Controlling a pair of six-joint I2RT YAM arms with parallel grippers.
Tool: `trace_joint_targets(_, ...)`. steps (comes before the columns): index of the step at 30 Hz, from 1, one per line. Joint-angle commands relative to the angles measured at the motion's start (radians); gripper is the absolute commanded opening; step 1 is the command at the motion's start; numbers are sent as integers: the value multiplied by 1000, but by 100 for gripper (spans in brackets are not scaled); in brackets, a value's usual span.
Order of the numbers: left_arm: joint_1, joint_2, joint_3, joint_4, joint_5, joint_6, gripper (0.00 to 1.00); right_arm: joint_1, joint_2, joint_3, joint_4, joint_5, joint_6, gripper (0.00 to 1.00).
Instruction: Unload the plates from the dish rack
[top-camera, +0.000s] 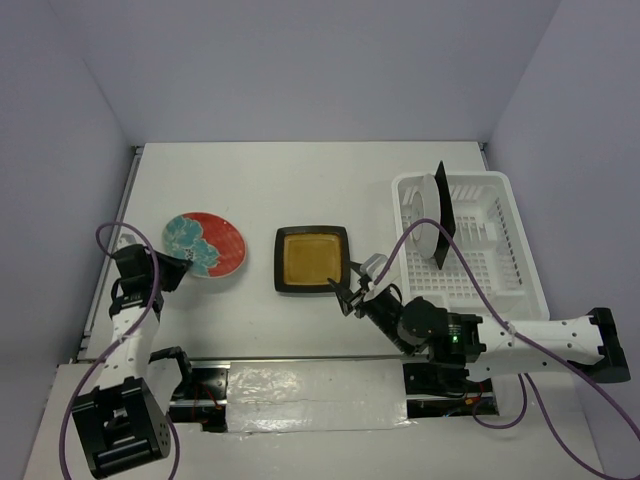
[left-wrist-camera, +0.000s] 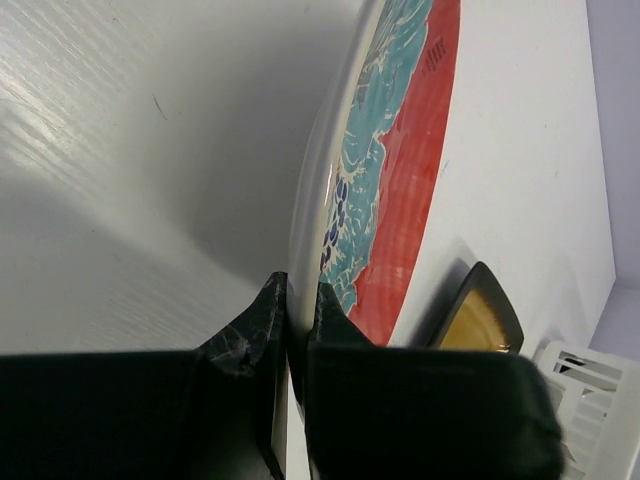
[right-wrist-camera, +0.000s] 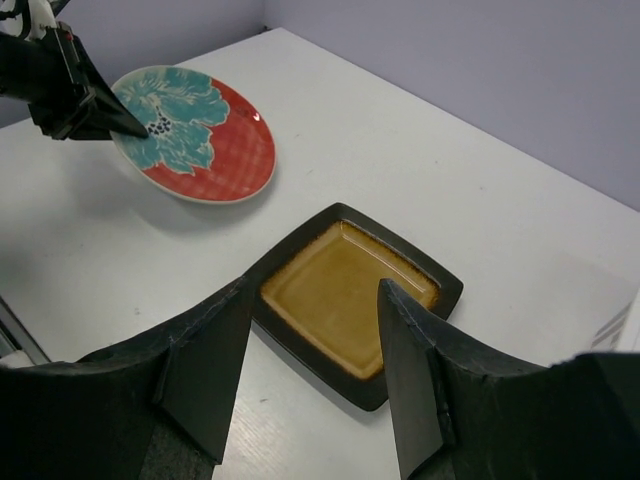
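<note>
The round red-rimmed plate with its teal floral pattern is at the left of the table, and my left gripper is shut on its near rim. Flat at the table's middle lies the square black-rimmed amber plate. My right gripper stands open well above the table, holding nothing. At the right, the white dish rack holds an upright black square plate and pale round plates.
White side walls bound the table left and right. The arms' bases and a purple cable lie along the near edge.
</note>
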Motion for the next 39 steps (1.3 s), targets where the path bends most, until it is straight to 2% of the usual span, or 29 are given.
trace_joint_targets(1,8,-8,23,262,43,-1,0,6,4,17,-1,36,27,60)
trace_joint_targets(7,8,61,-16,314,5,19,0,6,14,23,1,48,19,61)
trace_joint_targets(10,9,127,1,318,2,44,10,6,30,30,4,64,4,61)
trace_joint_targets(11,9,159,15,309,0,54,28,6,46,36,15,81,-4,61)
trace_joint_targets(15,8,189,12,295,-24,51,67,5,73,53,45,110,-30,61)
trace_joint_targets(17,8,183,6,280,-81,51,72,6,78,59,59,117,-39,60)
trace_joint_targets(24,12,149,30,197,-187,61,80,6,63,64,61,133,-40,60)
trace_joint_targets(28,12,143,58,134,-190,53,83,5,46,89,35,182,-13,61)
trace_joint_targets(30,12,129,72,114,-190,47,92,-1,47,116,6,232,28,61)
trace_joint_targets(33,12,98,115,36,-241,48,100,-47,47,229,-178,337,218,63)
trace_joint_targets(34,11,77,128,16,-235,56,99,-69,47,306,-308,355,307,63)
trace_joint_targets(36,8,60,186,-14,-210,64,100,-125,41,384,-425,332,363,63)
trace_joint_targets(37,-17,49,213,-30,-183,80,99,-215,38,442,-480,308,354,63)
trace_joint_targets(38,-50,30,271,-51,-181,94,100,-272,26,469,-502,242,349,63)
trace_joint_targets(39,-143,22,305,-68,-189,131,99,-338,20,489,-514,192,319,63)
